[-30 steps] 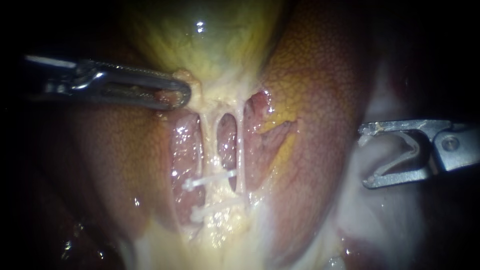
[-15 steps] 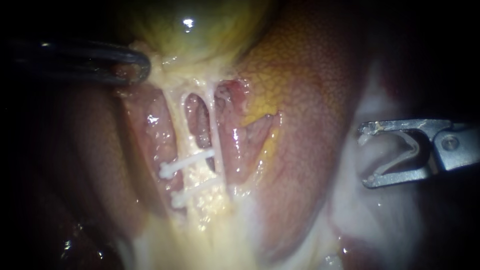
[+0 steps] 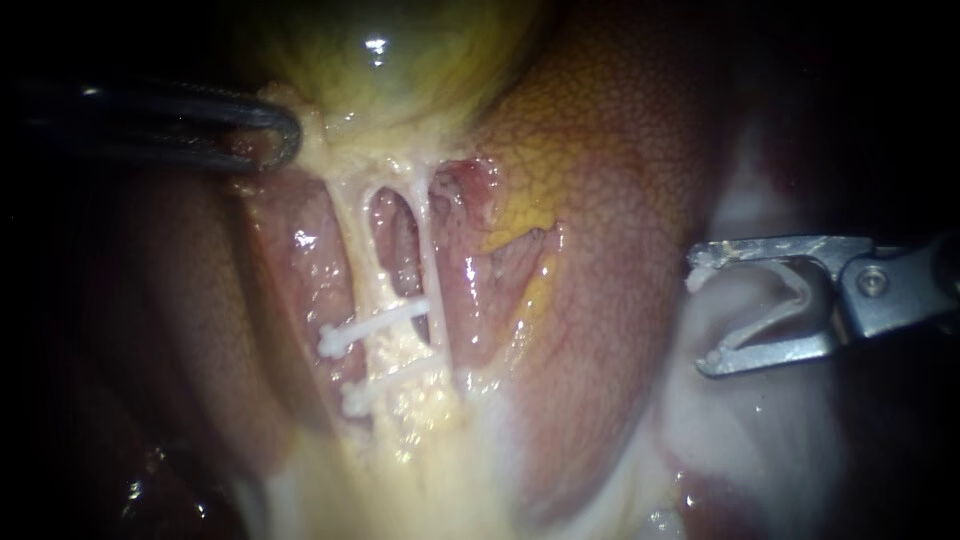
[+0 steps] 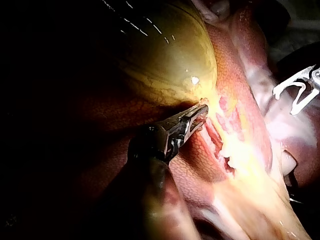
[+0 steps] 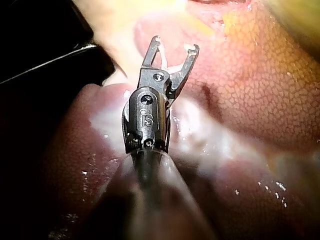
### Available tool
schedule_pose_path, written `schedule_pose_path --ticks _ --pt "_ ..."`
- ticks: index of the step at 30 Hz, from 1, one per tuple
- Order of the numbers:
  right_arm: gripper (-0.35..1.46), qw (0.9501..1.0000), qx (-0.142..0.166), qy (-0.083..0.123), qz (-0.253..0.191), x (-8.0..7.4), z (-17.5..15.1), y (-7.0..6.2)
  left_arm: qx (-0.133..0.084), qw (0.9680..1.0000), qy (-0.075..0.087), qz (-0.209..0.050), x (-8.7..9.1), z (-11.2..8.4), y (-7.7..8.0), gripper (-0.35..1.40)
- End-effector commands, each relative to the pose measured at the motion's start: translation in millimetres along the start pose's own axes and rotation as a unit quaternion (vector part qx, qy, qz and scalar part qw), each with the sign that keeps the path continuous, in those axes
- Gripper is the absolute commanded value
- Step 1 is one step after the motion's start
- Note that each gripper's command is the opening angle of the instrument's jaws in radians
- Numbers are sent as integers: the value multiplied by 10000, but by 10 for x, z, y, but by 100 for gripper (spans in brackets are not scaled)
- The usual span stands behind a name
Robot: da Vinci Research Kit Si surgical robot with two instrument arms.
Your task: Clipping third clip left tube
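Note:
Two pale tubes run down from the gallbladder point(image 3: 400, 70): the left tube point(image 3: 356, 250) and the right tube point(image 3: 428, 250). Two white clips, an upper clip point(image 3: 375, 325) and a lower clip point(image 3: 385, 385), cross the left tube low down. My left instrument point(image 3: 285, 130) has its jaws shut on tissue at the gallbladder's neck, also seen in the left wrist view point(image 4: 197, 117). My right instrument point(image 3: 700, 312) is far right of the tubes, its wide-apart jaws holding a white V-shaped clip point(image 3: 790, 300) between them. The right wrist view shows the same instrument point(image 5: 175, 44).
Reddish-brown liver point(image 3: 620, 200) lies on both sides of the tubes, with raw pink tissue point(image 3: 300, 270) around them. Pale whitish tissue point(image 3: 740, 420) lies under my right instrument. Yellow fat point(image 3: 420, 440) spreads below the lower clip.
My left instrument has drawn the gallbladder's neck up and to the left, slanting the tubes and clips leftward. In the last half second my right instrument moved slightly left toward the tubes.

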Motion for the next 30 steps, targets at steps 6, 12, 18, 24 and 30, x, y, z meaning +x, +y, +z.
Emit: schedule_pose_path --ticks 6,12,18,24,30 --pt "46 9990 190 327 257 8 19 5 -8 10000 -2 0 0 1 -1 -35" --pt "46 9970 354 561 404 17 39 10 -12 10000 -4 1 1 2 -1 -35" --pt "45 9943 538 729 557 24 58 17 -14 10000 -5 0 1 2 -2 -35" --pt "45 9930 632 791 604 30 75 23 -19 10000 -7 -1 1 2 -3 -35" --pt "45 9922 649 842 648 35 94 31 -49 10000 -17 -1 2 5 -6 -35"
